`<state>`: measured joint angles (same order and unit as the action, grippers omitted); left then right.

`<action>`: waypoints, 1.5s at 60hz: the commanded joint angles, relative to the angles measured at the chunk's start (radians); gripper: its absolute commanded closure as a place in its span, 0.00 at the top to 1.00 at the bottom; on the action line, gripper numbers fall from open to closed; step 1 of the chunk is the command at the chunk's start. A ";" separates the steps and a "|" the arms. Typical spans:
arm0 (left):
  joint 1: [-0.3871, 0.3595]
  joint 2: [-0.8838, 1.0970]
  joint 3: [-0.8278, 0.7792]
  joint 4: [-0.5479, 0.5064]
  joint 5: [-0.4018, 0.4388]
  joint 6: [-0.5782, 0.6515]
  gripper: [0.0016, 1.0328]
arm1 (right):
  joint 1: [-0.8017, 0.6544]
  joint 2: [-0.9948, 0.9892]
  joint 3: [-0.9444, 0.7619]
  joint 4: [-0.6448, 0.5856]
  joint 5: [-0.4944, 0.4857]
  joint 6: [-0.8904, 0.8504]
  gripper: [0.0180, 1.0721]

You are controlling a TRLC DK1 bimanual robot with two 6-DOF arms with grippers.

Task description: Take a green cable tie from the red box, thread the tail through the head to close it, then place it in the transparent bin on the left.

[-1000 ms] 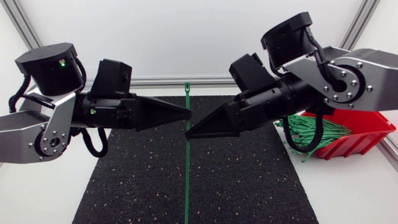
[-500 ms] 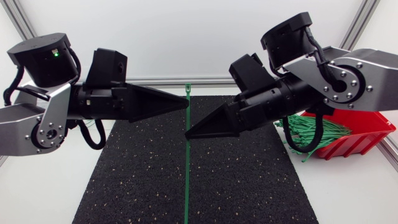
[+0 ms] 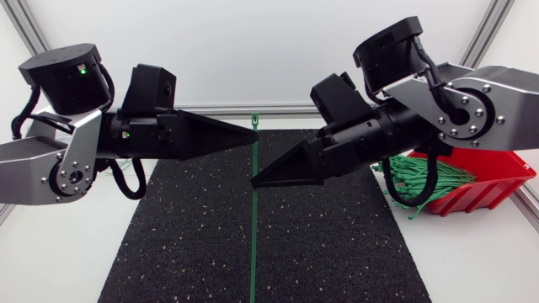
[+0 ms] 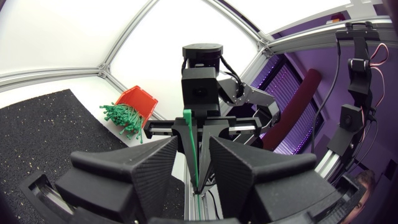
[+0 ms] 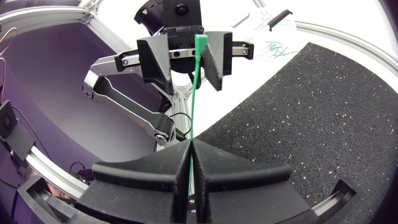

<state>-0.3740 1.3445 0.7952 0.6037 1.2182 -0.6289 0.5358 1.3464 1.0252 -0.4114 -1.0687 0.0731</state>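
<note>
Right fingers (image 5: 149, 171) pinched shut on green cable tie (image 5: 194, 93) mid-strap; left fingers (image 4: 149, 168) apart, tie head (image 5: 200, 42) between them (no contact seen). Close left squarely on head, hold strap straight, then bend tail.

— What's under it all?
— A white table (image 3: 472, 261), with a black speckled mat (image 3: 185, 244) down its middle.
— And at the far side?
— A plain white wall (image 3: 253, 50), framed by aluminium rails (image 3: 29, 32) left and right. The light is bright and even.
</note>
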 commanded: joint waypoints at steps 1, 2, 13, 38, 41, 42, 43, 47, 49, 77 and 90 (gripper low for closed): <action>0.007 0.021 0.039 0.018 0.004 -0.022 0.22 | 0.007 -0.009 -0.025 0.008 0.006 -0.019 0.05; 0.007 0.021 0.038 0.018 0.004 -0.022 0.22 | 0.007 -0.009 -0.025 0.008 0.006 -0.021 0.05; 0.007 0.024 0.042 0.018 0.004 -0.022 0.14 | 0.009 -0.010 -0.030 0.008 0.009 -0.024 0.05; 0.003 0.024 0.038 0.019 0.003 -0.025 0.06 | 0.009 -0.013 -0.031 0.010 0.015 -0.025 0.05; 0.001 0.022 0.036 0.019 0.003 -0.028 0.06 | 0.009 -0.013 -0.030 0.011 0.018 -0.025 0.05; 0.000 0.022 0.035 0.019 0.003 -0.028 0.06 | 0.009 -0.013 -0.030 0.011 0.018 -0.025 0.05; 0.000 0.021 0.033 0.021 0.003 -0.028 0.06 | 0.009 -0.015 -0.030 0.011 0.018 -0.025 0.05; -0.003 0.016 0.029 0.021 0.003 -0.031 0.06 | 0.010 -0.015 -0.028 0.014 0.018 -0.025 0.05; -0.005 0.015 0.029 0.021 0.003 -0.032 0.06 | 0.009 -0.016 -0.028 0.014 0.018 -0.025 0.05; -0.008 0.015 0.025 0.019 0.003 -0.038 0.06 | 0.012 -0.021 -0.028 0.028 0.029 -0.025 0.05; -0.013 0.019 0.025 0.021 -0.008 -0.041 0.04 | 0.018 -0.021 -0.036 0.034 0.033 -0.025 0.05</action>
<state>-0.3763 1.3556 0.8074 0.6041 1.2144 -0.6369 0.5426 1.3407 1.0119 -0.3908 -1.0420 0.0654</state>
